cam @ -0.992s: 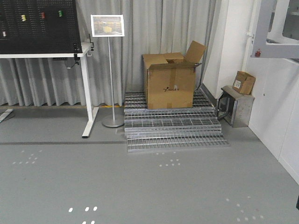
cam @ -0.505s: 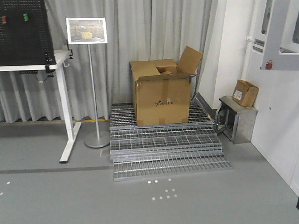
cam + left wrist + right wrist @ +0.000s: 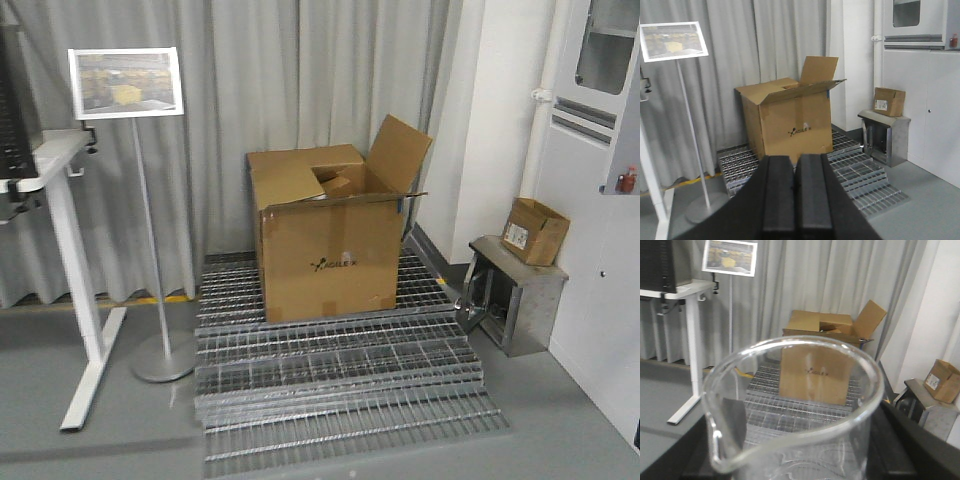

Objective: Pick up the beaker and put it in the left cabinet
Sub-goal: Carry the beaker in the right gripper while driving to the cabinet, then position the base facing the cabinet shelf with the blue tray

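Left hand [image 3: 795, 197]: closed, empty, black pads flat together. Right hand [image 3: 810, 440]: clamped on beaker [image 3: 790, 385] (dark fingers either side of the glass), held upright, mouth up, close to wrist camera. Ahead: open cardboard box [image 3: 325, 235] on steel grating steps [image 3: 340, 390], beside sign stand [image 3: 140, 200].

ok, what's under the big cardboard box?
Stacked metal grating panels, stepped down toward the camera. The cardboard box sits on the top layer. Whatever lies beneath the grating and the box's base is covered.

Grey floor [image 3: 110, 455], metal grating [image 3: 340, 385], sign stand [image 3: 162, 358], desk leg [image 3: 88, 385], steel stool [image 3: 512, 300]
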Motion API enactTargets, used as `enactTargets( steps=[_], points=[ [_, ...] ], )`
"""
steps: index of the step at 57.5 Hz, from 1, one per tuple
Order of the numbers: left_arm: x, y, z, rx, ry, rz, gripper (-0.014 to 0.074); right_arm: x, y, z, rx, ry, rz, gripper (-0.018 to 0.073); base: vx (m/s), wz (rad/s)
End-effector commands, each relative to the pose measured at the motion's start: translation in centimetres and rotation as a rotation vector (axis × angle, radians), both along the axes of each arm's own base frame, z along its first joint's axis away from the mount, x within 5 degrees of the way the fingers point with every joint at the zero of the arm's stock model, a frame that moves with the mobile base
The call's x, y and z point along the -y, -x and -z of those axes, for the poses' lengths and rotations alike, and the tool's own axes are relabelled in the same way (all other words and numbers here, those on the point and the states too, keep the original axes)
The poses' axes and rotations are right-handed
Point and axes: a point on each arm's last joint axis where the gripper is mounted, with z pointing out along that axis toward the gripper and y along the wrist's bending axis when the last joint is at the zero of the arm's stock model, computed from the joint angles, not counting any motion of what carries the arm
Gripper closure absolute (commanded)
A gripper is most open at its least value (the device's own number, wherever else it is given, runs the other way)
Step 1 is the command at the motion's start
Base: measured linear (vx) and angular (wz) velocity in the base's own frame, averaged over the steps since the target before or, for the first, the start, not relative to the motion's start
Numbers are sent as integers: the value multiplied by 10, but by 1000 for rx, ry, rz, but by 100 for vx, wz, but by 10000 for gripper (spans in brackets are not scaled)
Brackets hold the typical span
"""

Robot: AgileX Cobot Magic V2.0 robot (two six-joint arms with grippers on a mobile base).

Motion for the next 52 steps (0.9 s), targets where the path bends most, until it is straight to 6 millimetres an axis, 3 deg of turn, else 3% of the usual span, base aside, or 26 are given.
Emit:
enactTargets(
  steps=[1,23,52],
  points=[
    [0,1,-3,79,32,1,595,-3,2,-14,72,7,-36,562,64,-18],
    [0,1,-3,79,32,1,595,-3,2,-14,72,7,-36,562,62,-32],
    [0,1,-3,79,32,1,595,-3,2,-14,72,7,-36,562,52,-56]
  ],
)
